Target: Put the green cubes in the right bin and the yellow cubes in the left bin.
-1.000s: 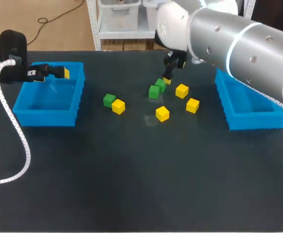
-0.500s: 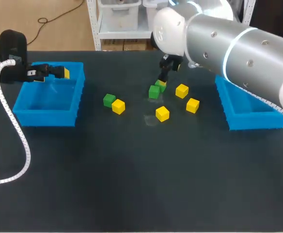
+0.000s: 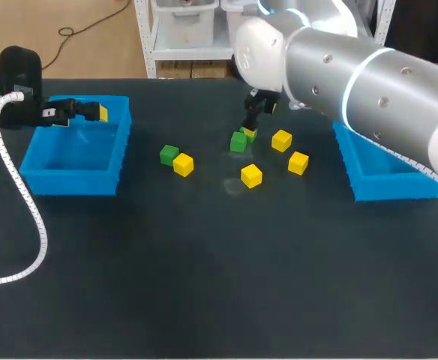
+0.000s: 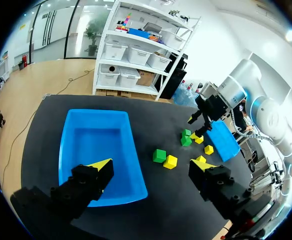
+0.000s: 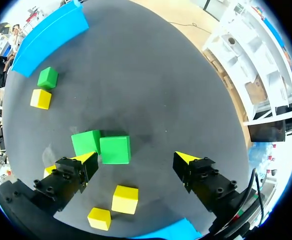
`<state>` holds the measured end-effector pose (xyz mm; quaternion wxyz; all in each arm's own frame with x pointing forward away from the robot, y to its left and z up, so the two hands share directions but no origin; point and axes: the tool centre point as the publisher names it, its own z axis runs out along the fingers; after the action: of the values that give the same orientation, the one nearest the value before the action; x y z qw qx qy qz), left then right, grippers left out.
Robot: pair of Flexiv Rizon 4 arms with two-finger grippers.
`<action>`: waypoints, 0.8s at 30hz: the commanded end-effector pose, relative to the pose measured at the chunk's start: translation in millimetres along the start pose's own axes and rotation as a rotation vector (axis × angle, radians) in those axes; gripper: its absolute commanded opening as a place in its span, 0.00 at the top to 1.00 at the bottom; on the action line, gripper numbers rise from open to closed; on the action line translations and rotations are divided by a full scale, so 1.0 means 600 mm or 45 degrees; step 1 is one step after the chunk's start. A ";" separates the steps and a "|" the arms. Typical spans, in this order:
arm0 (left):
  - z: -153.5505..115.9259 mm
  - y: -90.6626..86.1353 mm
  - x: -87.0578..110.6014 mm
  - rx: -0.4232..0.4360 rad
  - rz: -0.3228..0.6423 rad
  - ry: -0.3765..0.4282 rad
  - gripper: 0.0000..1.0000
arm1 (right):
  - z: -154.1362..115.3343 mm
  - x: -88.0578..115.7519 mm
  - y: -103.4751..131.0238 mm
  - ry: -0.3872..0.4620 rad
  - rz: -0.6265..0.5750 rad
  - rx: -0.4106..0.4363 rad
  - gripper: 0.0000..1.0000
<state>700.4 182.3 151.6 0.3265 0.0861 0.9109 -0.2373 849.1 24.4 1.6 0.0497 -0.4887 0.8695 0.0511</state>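
The right hand [image 5: 136, 159] hangs released, fingers spread, over two touching green cubes [image 5: 115, 149] toward the far middle of the surface [image 3: 204, 285]; one cube sits between the fingers, the other by one tip; two yellow cubes [image 5: 124, 199] lie near, with bare dark surface around; the right bin [image 3: 388, 169] stands well apart; the left hand [image 3: 91, 112], spread and empty, hovers over the far corner of the left bin [image 3: 69, 180].

Cube count, here we go!
Three green cubes [image 3: 169, 154], four yellow cubes [image 3: 251, 175], two blue bins [image 3: 69, 182]: nine things all told.
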 end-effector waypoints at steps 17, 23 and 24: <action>0.000 0.004 0.002 0.015 0.003 -0.009 0.00 | 0.024 -0.029 -0.021 0.547 -0.006 -0.020 0.58; 0.000 0.004 0.002 0.015 0.003 -0.009 0.00 | 0.024 -0.031 -0.020 0.548 -0.012 -0.016 1.00; 0.000 0.004 0.002 0.015 0.003 -0.009 0.00 | 0.024 -0.031 -0.020 0.548 -0.013 -0.016 1.00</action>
<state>700.4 182.3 151.6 0.3265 0.0861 0.9109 -0.2373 857.0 31.9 -10.5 0.0687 -0.4922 0.8658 0.0579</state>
